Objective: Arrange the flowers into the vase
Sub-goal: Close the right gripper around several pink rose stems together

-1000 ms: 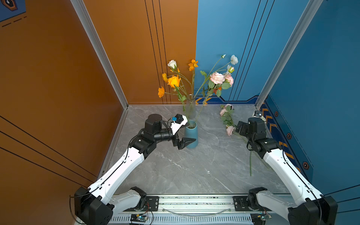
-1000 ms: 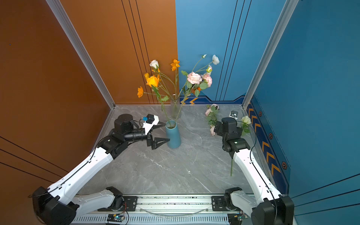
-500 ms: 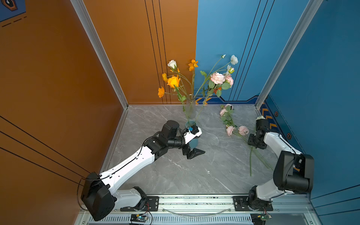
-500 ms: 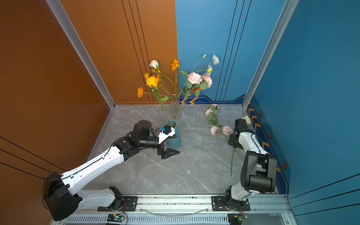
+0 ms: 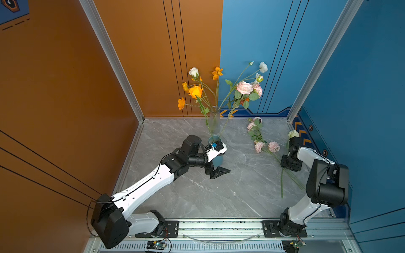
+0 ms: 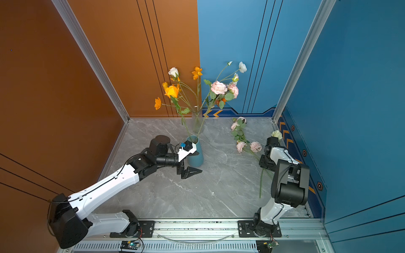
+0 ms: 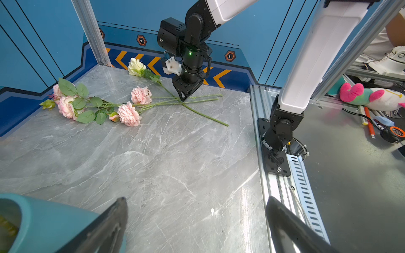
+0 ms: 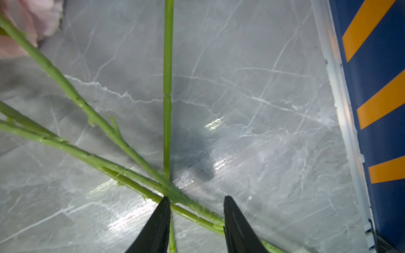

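The teal vase (image 5: 218, 161) (image 6: 197, 157) stands mid-table with several flowers (image 5: 243, 87) upright in it: orange, white and pink blooms. My left gripper (image 5: 217, 172) (image 7: 197, 199) hangs wide open and empty just in front of it; the vase's rim (image 7: 26, 210) shows in the left wrist view. More flowers (image 5: 266, 146) (image 7: 129, 114), pink and one cream (image 5: 293, 133), lie flat at the right. My right gripper (image 5: 290, 164) (image 7: 184, 98) (image 8: 197, 199) points down where their green stems (image 8: 167, 109) cross. Its jaws are narrowed around the stems with a gap still showing.
A clear glass vase (image 5: 214, 121) stands behind the teal one by the back wall. The blue side wall with orange chevrons (image 8: 372, 87) runs close beside my right gripper. The aluminium rail (image 5: 219, 227) borders the table's front edge.
My right gripper dropped onto the crossed stems at the right and its jaws narrowed. My left arm swung from the vase's left to its front and stayed open.
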You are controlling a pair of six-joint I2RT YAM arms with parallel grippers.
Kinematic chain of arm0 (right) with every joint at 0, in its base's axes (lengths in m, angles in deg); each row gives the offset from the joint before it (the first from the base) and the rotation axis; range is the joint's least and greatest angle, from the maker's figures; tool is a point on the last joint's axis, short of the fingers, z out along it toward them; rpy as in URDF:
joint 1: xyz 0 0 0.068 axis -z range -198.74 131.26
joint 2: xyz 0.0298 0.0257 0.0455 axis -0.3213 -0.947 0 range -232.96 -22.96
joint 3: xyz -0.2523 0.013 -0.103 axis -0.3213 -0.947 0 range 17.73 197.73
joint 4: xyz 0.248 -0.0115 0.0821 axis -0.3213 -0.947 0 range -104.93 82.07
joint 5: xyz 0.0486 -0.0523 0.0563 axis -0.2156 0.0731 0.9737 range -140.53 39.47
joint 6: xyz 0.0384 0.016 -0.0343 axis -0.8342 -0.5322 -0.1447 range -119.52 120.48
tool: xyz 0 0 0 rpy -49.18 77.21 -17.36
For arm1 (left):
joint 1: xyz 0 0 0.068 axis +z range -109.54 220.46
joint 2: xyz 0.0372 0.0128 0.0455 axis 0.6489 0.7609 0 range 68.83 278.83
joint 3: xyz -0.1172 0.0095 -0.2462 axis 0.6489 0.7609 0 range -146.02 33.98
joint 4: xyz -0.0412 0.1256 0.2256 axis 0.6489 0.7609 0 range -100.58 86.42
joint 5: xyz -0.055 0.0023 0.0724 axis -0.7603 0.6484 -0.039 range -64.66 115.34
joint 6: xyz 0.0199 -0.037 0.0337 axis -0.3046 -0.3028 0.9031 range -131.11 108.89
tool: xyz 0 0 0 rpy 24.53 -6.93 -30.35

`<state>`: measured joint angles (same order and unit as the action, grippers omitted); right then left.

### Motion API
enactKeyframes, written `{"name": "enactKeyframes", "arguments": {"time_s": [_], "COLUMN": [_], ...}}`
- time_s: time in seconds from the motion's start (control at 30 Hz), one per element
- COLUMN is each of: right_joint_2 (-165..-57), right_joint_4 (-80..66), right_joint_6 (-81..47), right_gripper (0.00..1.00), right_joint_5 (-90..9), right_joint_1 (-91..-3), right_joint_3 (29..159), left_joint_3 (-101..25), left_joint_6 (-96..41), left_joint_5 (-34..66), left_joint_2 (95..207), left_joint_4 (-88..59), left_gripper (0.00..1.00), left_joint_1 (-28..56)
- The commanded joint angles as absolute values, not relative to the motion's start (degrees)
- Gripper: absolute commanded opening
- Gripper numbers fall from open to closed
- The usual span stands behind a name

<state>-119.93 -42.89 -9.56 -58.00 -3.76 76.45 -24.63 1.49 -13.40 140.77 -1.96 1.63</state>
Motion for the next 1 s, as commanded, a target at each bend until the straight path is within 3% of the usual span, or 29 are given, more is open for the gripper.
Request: {"name": "enactKeyframes", "arguments": {"time_s": [0.0,0.4,0.97], "right_joint_2": [-121.9,-123.0,-119.0], "right_joint_4": [-43.0,-40.1,-41.2], "right_joint_6": [-8.4,-5.5,-4.4], "right_gripper": [0.41,0.28,0.01], "right_joint_5": [-56.8,-48.1,-50.0], "right_joint_1": [-3.4,-4.8,-11.0], "right_joint_3": [78.1,78.1,78.0], "left_joint_3": [-26.4,-26.5,-26.8], "left_joint_6": [2.2,1.9,1.4], "left_joint_5": [-12.9,-13.2,-13.7], "left_joint_2": [139.4,139.6,139.5], "left_joint_4": [-0.9,-0.9,-0.9], "left_gripper": [0.98,0.98,0.98], "left_joint_1": [2.3,2.8,3.1]}}
